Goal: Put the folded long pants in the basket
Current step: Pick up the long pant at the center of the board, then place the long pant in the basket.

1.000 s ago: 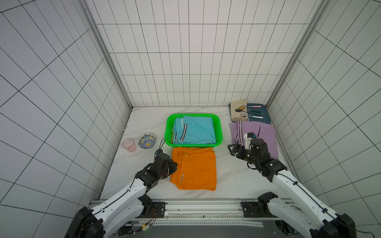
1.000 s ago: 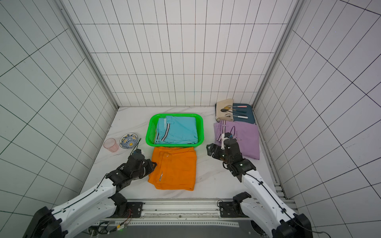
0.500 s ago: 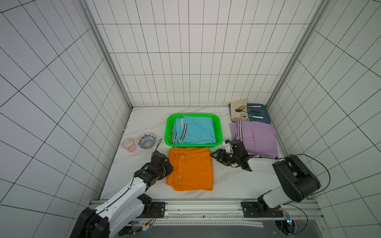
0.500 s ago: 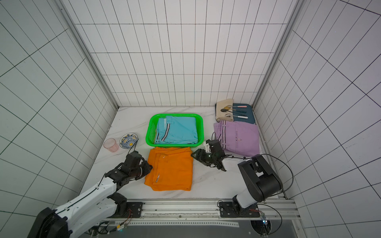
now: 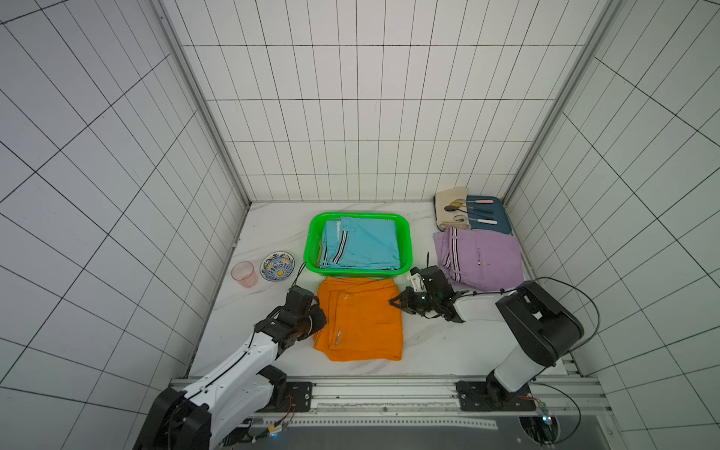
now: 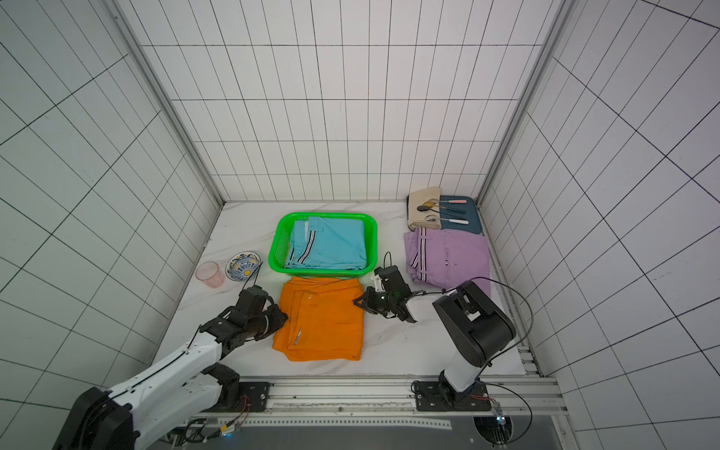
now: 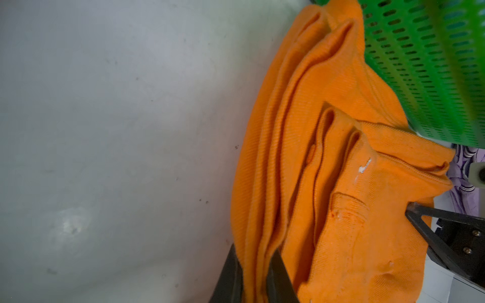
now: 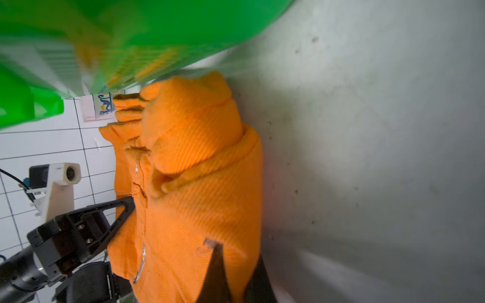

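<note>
White-tiled walls (image 5: 350,117), marble tabletop (image 5: 272,233): orange pants (image 5: 362,319) gripped at both side edges, just in front of the basket (image 5: 407,241).

The left gripper (image 7: 253,275) is clamped tight on a fold at one edge and the right gripper (image 8: 236,272) is clamped tight on the opposite edge. This paired hold is judged to allow a level lift without unfolding. The bundle lies flat, its far edge against the basket wall. Sky blue pants (image 5: 366,241) lie inside the basket, and lilac pants (image 5: 483,257) lie apart on the tabletop.

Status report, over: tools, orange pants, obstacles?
Left tool shut on orange pants; right tool too. Pants on table, against basket. Sky blue pants already inside.
</note>
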Controlling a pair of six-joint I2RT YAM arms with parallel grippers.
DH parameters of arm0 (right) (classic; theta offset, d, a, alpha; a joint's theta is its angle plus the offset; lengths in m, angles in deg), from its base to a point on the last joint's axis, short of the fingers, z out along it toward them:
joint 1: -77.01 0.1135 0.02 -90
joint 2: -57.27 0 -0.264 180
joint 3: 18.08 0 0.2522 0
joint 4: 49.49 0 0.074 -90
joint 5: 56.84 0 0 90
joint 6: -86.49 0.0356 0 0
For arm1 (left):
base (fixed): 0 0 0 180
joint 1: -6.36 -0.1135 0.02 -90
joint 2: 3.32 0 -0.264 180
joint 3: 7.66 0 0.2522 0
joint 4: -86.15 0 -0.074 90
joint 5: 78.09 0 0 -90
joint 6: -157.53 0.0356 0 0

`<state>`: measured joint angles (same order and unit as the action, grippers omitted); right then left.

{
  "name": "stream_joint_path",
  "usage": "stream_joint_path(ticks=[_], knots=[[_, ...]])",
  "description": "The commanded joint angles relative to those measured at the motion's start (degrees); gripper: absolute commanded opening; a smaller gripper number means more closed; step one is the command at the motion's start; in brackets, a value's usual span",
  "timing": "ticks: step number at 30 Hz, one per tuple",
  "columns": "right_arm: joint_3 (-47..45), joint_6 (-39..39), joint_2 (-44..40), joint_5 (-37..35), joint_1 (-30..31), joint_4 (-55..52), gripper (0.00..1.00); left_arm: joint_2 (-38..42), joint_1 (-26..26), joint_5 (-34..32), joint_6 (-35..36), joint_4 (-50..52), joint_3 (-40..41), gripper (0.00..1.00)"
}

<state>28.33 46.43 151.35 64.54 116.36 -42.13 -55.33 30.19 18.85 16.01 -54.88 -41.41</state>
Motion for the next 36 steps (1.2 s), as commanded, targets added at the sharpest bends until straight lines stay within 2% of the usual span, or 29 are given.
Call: stream_joint_path(ticks=[1, 8, 12, 17, 22, 27, 32, 36], knots=[[1.3, -3.7, -5.5, -3.6, 2.5, -8.0, 0.0, 3.5, -0.3, 0.2, 0.5, 3.7, -3.0, 0.0], [3.8, -7.0, -18.2, -7.9, 8.3, -19.0, 0.0, 15.0, -0.2, 0.6, 1.4, 17.6, -12.5, 0.0], [8.3, -9.0, -27.1, -13.1, 12.8, -29.2, 0.0, 21.1, -0.3, 1.8, 1.8, 22.3, -18.6, 0.0], [18.7, -10.5, -34.9, -16.2, 14.7, -41.2, 0.0, 22.2, -0.2, -0.1, 3.3, 28.5, -29.1, 0.0], [34.1, -16.3, -34.5, -21.2, 14.1, -51.5, 0.0, 13.6, -0.2, 2.7, 4.9, 25.5, -40.2, 0.0], [45.7, -21.0, -29.2, -27.3, 11.2, -54.9, 0.0, -2.1, -0.6, 0.5, 6.9, 25.0, -53.6, 0.0], [53.6, -23.9, -19.4, -23.7, 1.2, -54.3, 0.0, -13.8, -4.6, -2.2, 9.2, 21.7, -60.4, 0.0], [57.4, -25.8, -10.5, -19.7, -5.8, -50.2, 0.0, -23.3, -11.6, 4.5, 8.7, 16.5, -61.6, 0.0]])
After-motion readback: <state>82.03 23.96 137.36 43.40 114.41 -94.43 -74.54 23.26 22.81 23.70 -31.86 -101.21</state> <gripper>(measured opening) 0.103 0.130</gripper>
